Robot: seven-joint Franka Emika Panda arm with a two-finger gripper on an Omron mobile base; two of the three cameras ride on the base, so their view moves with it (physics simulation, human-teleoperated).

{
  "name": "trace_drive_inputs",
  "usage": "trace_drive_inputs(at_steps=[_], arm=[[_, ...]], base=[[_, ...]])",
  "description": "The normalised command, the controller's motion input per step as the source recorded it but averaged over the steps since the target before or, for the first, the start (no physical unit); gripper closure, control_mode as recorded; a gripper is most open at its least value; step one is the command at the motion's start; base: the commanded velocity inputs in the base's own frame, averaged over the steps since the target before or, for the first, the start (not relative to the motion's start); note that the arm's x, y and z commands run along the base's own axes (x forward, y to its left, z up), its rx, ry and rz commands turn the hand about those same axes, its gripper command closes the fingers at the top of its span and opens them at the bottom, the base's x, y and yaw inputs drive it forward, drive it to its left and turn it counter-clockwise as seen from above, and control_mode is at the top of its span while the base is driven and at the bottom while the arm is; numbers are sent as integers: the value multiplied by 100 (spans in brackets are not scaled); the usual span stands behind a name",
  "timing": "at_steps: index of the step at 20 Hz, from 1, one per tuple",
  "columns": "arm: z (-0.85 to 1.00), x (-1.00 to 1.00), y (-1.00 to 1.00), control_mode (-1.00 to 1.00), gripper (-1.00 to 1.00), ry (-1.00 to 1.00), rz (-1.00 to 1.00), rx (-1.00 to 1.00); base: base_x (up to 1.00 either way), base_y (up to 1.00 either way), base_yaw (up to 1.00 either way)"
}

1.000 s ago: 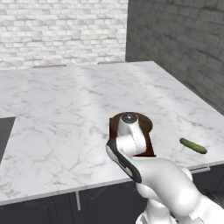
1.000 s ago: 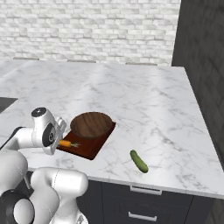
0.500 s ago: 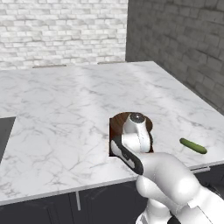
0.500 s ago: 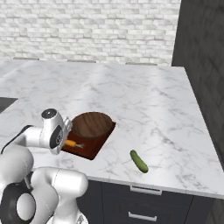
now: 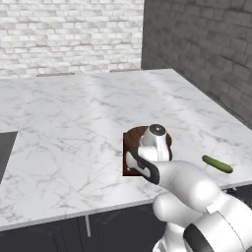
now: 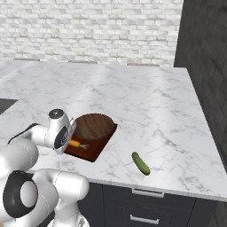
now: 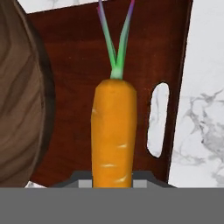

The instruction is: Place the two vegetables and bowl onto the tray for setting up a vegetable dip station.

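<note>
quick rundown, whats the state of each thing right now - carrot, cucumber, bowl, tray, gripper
carrot: over the tray beside the bowl, between the gripper's fingers; whether it rests on the board cannot be told
cucumber: lying on the counter, off the tray, untouched
bowl: upright on the tray, nothing visible in it
tray: flat on the counter, slot handle uncovered
gripper: low over the tray, around the carrot; grip cannot be told

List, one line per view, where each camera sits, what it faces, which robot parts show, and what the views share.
Left base view: behind the arm to its left, facing the counter; white arm rises lower right, covering most of the tray.
Right base view: behind to its right; arm lower left, beside the bowl.
Hand view: on the hand, looking down at the carrot.
Shared: both base views show the cucumber; all show the tray.
</note>
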Motion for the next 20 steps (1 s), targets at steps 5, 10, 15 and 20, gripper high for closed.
trace_drive_inputs(at_steps=[5,10,15,20], arm=[[-9,16,0,-100,100,0,-3,0],[-14,14,0,-100,100,0,-4,0],[-12,15,0,-100,100,0,-1,0],[-10,14,0,-100,100,0,-1,0]], base=[[0,0,0],[0,0,0],[0,0,0],[0,0,0]])
